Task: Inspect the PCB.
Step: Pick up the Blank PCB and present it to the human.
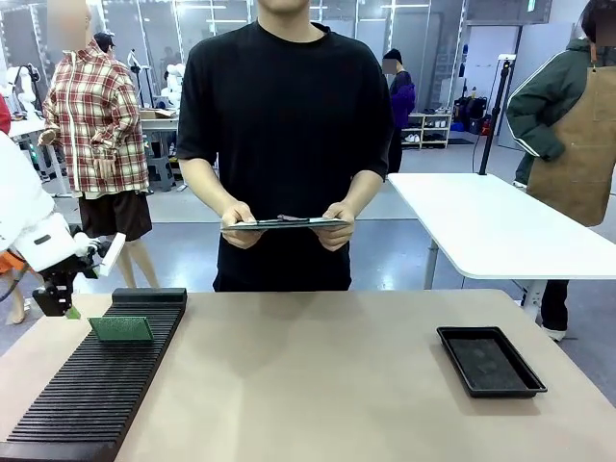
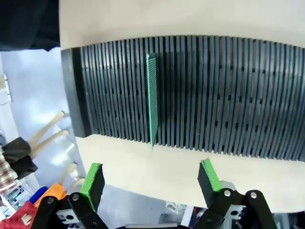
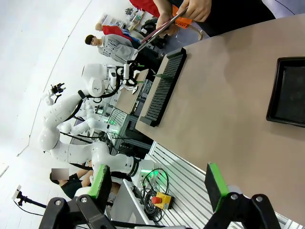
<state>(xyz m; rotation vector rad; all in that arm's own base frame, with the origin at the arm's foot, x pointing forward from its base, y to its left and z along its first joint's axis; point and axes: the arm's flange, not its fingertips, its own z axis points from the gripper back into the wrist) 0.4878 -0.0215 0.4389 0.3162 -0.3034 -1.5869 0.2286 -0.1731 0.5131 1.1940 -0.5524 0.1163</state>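
Note:
The PCB (image 1: 120,329) is a thin green board standing upright in a slot near the far end of a black slotted rack (image 1: 96,385). In the left wrist view the PCB (image 2: 152,98) shows edge-on in the rack (image 2: 228,95). My left gripper (image 2: 150,177) hangs open just off the table's left edge, level with the board and apart from it, with nothing between its green pads (image 2: 93,177). In the front view the left gripper (image 1: 65,306) sits left of the rack. My right gripper (image 3: 157,183) is open and empty, well back from the table.
A person stands at the far side and holds a dark clipboard (image 1: 284,223) in both hands above the table edge. A shallow black tray (image 1: 491,361) lies at the right, also in the right wrist view (image 3: 288,93). A white table (image 1: 500,226) stands behind on the right.

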